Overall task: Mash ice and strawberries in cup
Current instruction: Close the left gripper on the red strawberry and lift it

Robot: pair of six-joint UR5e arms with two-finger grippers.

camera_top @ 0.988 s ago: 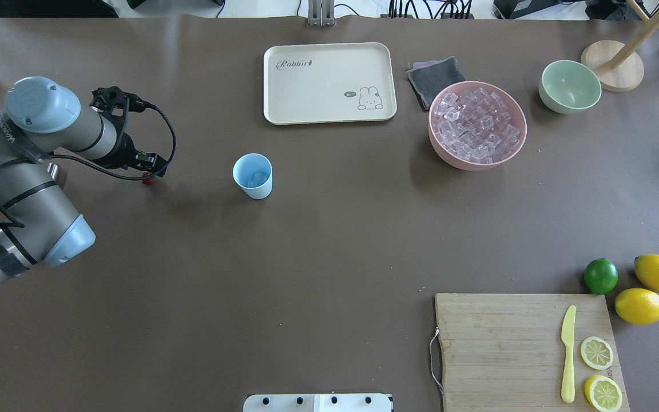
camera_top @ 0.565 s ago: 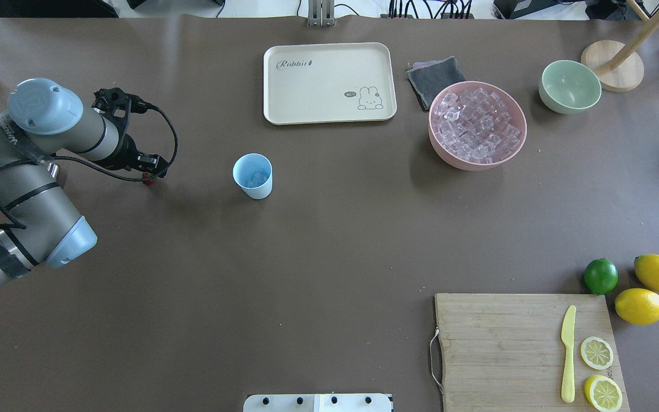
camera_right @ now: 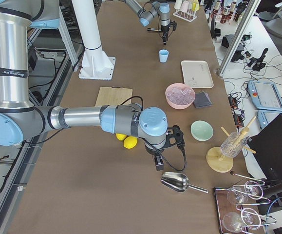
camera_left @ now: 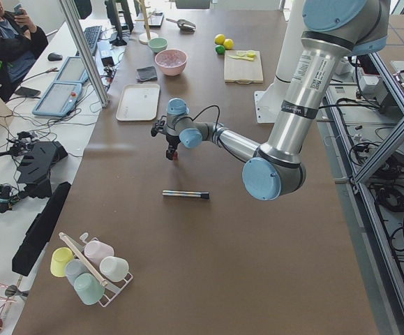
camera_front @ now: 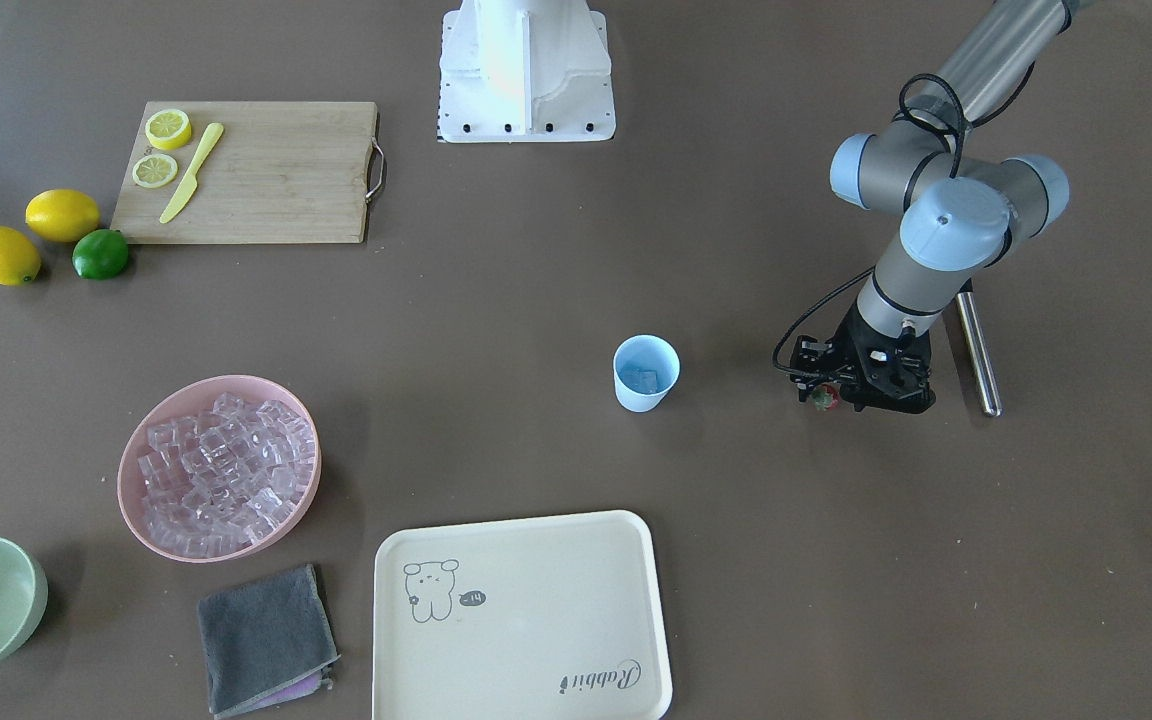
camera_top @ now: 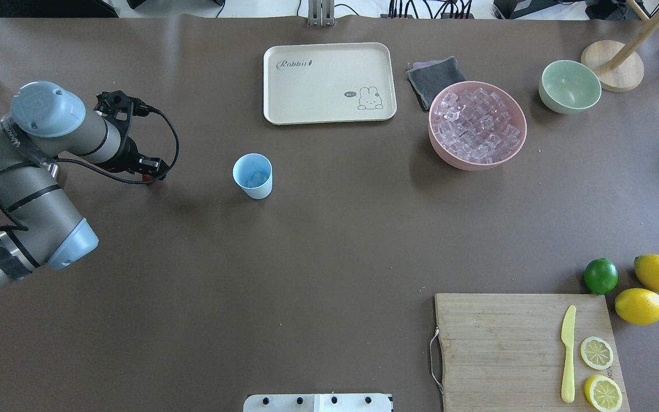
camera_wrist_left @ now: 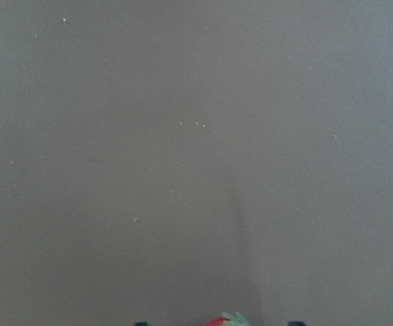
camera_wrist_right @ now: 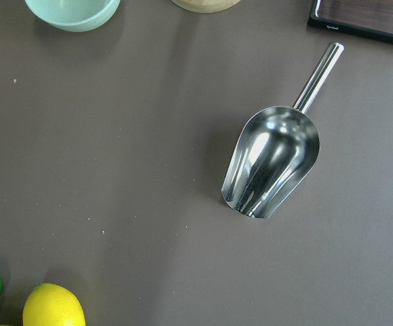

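The light blue cup [camera_top: 253,176] stands upright left of the table's middle, also seen in the front-facing view as the cup [camera_front: 646,373], with a few ice cubes [camera_top: 256,179] inside. More ice [camera_top: 476,124] fills a pink bowl. My left gripper [camera_top: 149,177] hangs just above the table, to the cup's left, closing on the tiny red strawberry [camera_front: 821,399], whose tip shows at the bottom of the left wrist view [camera_wrist_left: 227,320]. My right gripper [camera_right: 159,163] shows only in the exterior right view, above a metal scoop, and I cannot tell its state.
A metal rod [camera_front: 976,345] lies beside the left arm. The cream tray [camera_top: 329,83], grey cloth [camera_top: 435,80], pink bowl [camera_top: 438,143] and green bowl [camera_top: 570,86] stand along the far side. The cutting board [camera_top: 501,343], lime [camera_top: 600,276] and steel scoop [camera_wrist_right: 271,166] lie near the right arm.
The left arm's wrist and elbow have shifted slightly toward the cup, and the gripper is closing on the strawberry. Nothing else has moved.
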